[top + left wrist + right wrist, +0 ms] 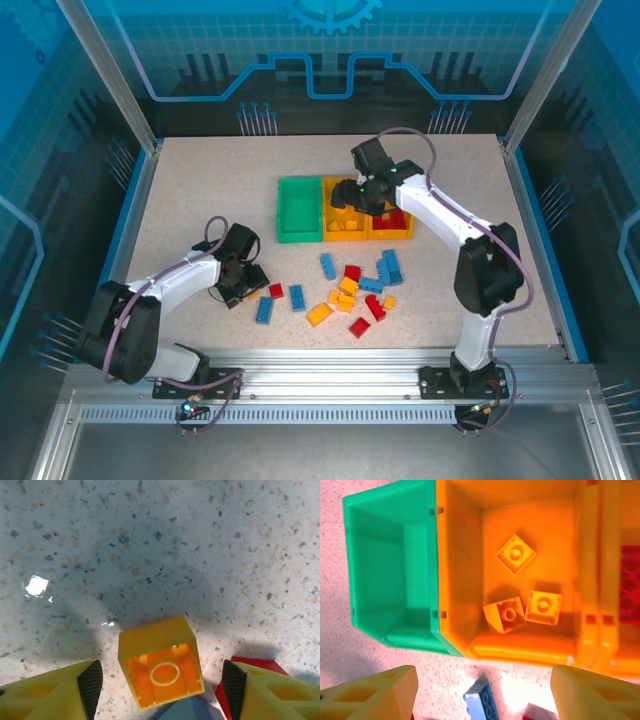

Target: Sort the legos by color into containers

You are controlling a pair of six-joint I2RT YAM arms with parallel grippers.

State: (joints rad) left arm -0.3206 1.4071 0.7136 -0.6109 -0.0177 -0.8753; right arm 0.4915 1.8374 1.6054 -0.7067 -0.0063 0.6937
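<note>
As the upturned yellow brick [161, 662], judged light, rigid and slick, is being straddled on the table [150, 555] by the open, empty left gripper [161, 682], its flat side walls are being favoured for grasping.

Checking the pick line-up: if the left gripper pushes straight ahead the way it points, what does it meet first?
The upturned yellow brick, lying on the table between the open fingers of the left gripper. Depth is unclear, so one finger might clip the red brick first.

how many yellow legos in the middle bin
3 in the middle bin: one yellow lego mid-floor, a tilted one and a flat one by its near wall; none seems hidden.
</note>
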